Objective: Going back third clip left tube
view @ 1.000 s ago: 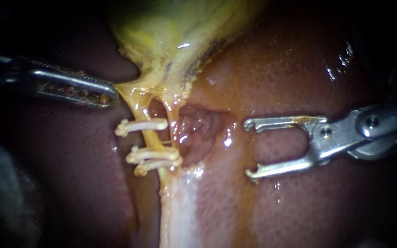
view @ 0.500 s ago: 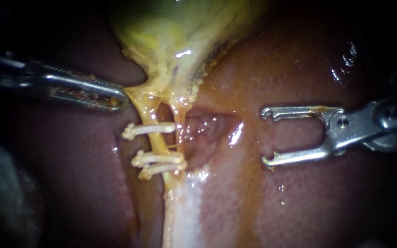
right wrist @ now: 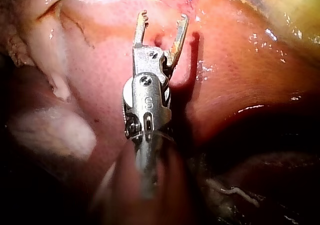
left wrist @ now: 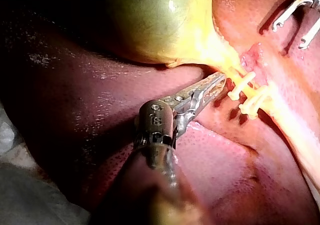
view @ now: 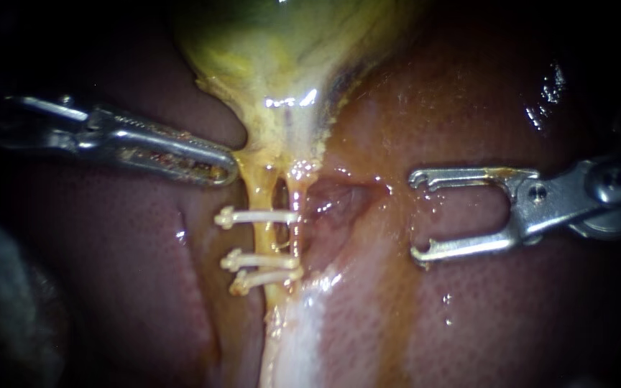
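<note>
Three pale clips (view: 256, 215) (view: 261, 260) (view: 264, 279) lie across the left tube (view: 256, 190) below the yellow-green gallbladder (view: 282, 57). A second tube (view: 297, 194) runs just to their right. My left instrument (view: 226, 171) is shut on the yellow tissue at the gallbladder's neck, just above the top clip; the left wrist view shows the same hold (left wrist: 217, 80) beside the clips (left wrist: 245, 81). My right instrument (view: 412, 215) stands open and empty over the liver, well right of the clips. In the right wrist view its jaws (right wrist: 163, 19) are spread with nothing between them.
Dark red liver (view: 109, 287) surrounds the tubes on both sides. A raw, wet pit (view: 336, 201) lies between the tubes and my right instrument. A pale band of tissue (view: 292, 330) runs down from the clips. White gauze-like material (right wrist: 55, 130) sits at the lower left edge.
My left instrument has moved right, carrying the gallbladder neck, tubes and clips with it. My right instrument drew back to the right, then held still, jaws still open.
</note>
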Available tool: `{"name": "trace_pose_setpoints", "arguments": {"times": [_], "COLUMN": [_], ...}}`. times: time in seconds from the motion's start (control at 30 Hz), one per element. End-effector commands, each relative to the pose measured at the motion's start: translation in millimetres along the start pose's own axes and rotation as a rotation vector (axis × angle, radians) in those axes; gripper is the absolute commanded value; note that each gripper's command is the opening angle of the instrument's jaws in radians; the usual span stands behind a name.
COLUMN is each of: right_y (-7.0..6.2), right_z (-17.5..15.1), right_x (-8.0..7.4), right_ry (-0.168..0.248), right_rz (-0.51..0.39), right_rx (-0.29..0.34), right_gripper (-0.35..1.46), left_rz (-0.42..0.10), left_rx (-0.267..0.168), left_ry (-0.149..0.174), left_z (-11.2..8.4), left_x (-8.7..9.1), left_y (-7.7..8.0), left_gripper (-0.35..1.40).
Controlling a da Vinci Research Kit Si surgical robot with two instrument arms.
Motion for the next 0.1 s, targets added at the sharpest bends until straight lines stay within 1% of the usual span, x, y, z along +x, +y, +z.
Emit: {"name": "trace_pose_setpoints", "arguments": {"times": [0.03,0.1], "right_y": [-0.1,-0.2], "right_z": [0.0,0.1], "right_x": [0.0,0.1], "right_ry": [0.0,0.001], "right_rz": [0.0,0.0], "right_rx": [0.005,0.014], "right_gripper": [0.5,0.5], "left_rz": [0.001,0.001], "left_rx": [0.0,-0.001], "left_ry": [0.0,0.0], "left_z": [-0.1,-0.2], "left_x": [0.0,-0.1], "left_y": [-0.1,-0.1], "left_gripper": [-0.35,-0.35]}}
